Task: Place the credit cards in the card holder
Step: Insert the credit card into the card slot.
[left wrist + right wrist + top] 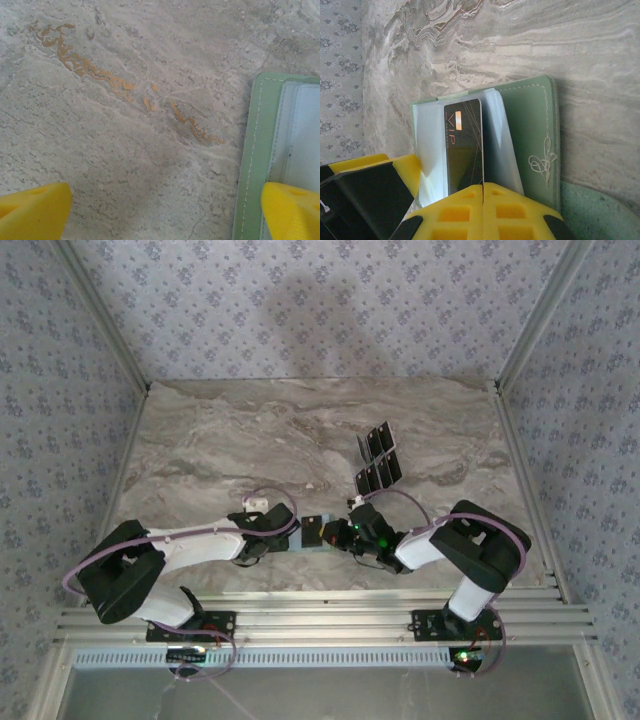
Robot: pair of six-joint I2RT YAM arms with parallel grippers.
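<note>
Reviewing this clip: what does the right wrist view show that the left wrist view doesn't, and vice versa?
Right wrist: the right gripper shut on a black VIP credit card, held against the card holder's clear sleeves, plus a stitched bow on its cover. Left wrist: the left gripper open, fingertips wide apart, and orange veining in the table. Both: the green holder lying open on marble.

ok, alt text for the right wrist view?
The right gripper, yellow fingers shut on a black credit card marked VIP, holds it against the clear inner sleeves of the open green card holder. The holder lies on a grey marbled table.
</note>
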